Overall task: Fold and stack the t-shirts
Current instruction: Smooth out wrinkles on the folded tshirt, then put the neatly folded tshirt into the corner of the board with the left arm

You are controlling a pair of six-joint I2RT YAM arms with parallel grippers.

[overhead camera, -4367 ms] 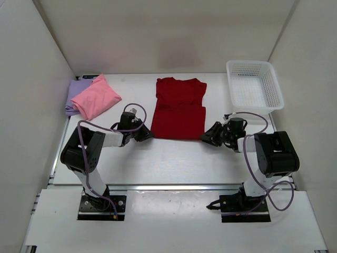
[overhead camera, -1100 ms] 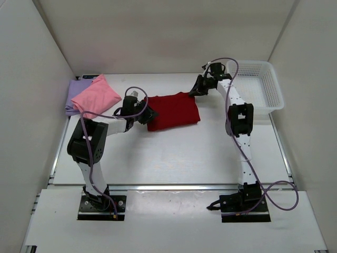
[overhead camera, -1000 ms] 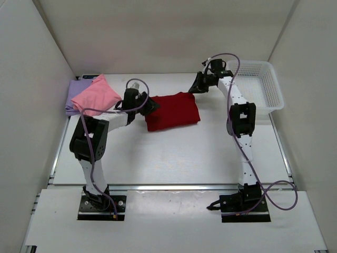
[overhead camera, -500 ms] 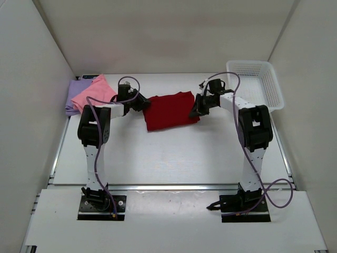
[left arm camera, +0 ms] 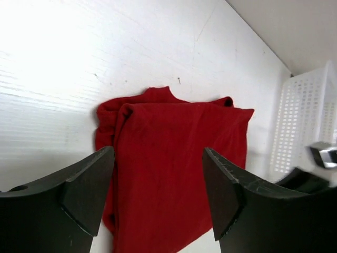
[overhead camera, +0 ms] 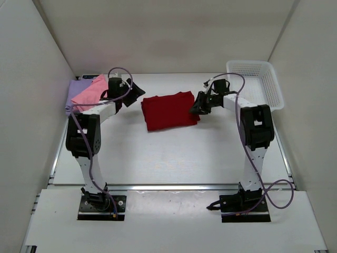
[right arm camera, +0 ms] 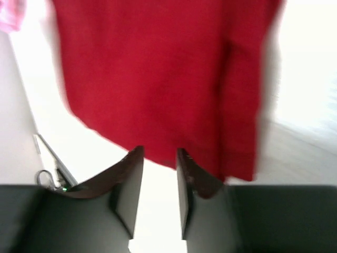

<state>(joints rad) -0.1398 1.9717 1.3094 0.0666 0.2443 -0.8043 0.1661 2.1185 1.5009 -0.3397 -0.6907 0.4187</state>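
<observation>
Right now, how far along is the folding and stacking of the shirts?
Done: the pink shirt lies folded on the lavender shirt far left, and the dark red shirt lies folded in the middle. In hand: nothing; the left gripper stands open and the right gripper nearly closed beside it. Left: move it onto that pile.

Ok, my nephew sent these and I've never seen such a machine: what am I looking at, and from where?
Two robot arms stand on a table, each ending in a two-finger gripper. The wide picture looks down from above; the other two come from wrist cameras, their dark fingers showing. A folded dark red shirt lies mid-table, a pink shirt on a lavender one far left, a white basket far right. The left gripper stands open and the right gripper nearly closed at that shirt's sides, holding nothing.
</observation>
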